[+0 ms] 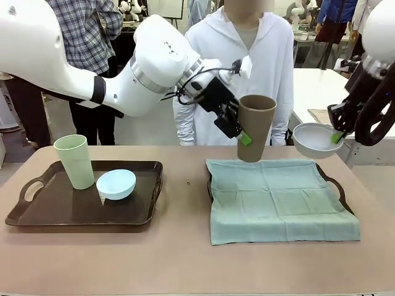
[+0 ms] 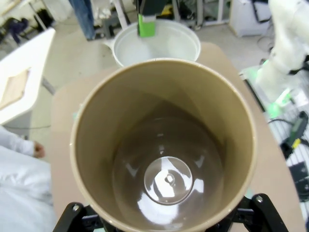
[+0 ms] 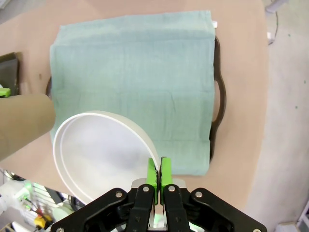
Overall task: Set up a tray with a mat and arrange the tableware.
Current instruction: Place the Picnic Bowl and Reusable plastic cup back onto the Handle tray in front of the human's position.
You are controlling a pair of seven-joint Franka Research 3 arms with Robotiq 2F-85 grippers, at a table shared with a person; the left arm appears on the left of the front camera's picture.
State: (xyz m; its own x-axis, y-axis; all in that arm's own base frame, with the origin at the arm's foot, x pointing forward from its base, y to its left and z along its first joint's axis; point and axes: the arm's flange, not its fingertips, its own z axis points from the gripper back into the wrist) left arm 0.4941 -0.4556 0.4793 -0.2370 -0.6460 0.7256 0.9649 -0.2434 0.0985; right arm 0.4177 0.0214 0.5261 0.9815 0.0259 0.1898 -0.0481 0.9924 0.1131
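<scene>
My left gripper (image 1: 242,132) is shut on the brown cup (image 1: 256,126) and holds it upright over the far left corner of the green mat (image 1: 281,197). In the left wrist view I look down into the brown cup (image 2: 164,159). My right gripper (image 1: 336,137) is shut on the rim of the white bowl (image 1: 315,139), in the air above the far right end of the mat-covered tray (image 1: 336,188). In the right wrist view the pads (image 3: 152,173) pinch the white bowl's (image 3: 96,154) rim above the mat (image 3: 135,72). The pale green cup (image 1: 74,161) and light blue bowl (image 1: 116,184) stand on the left tray (image 1: 80,213).
A person in a white hoodie (image 1: 247,61) stands at the far side of the table, behind the left part of the mat-covered tray. Bare tabletop (image 1: 185,259) runs along the near edge. Another white table (image 1: 315,92) is behind, to the right.
</scene>
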